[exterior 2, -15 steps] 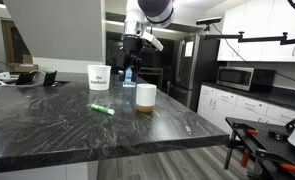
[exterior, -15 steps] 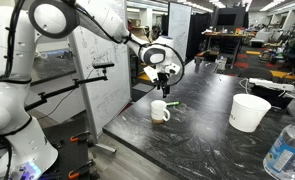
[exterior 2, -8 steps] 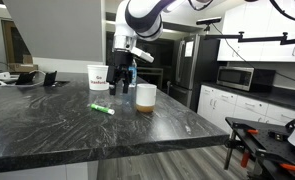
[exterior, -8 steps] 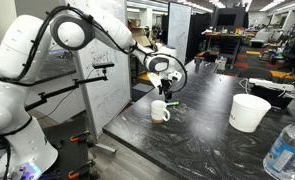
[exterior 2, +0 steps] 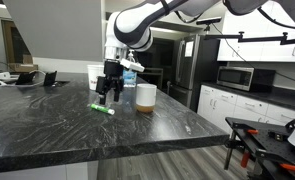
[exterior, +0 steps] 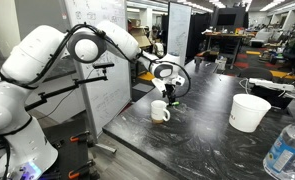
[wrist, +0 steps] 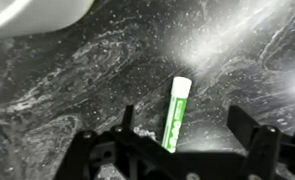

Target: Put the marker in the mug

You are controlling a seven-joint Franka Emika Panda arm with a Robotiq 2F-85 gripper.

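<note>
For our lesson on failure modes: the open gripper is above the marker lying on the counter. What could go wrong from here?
1. The marker is slim and lies flat on the hard counter. If the open gripper shuts too high or off-centre, the marker may roll or slip out.
2. The mug stands close beside the marker, so a careless lift or swing could knock it.
</note>
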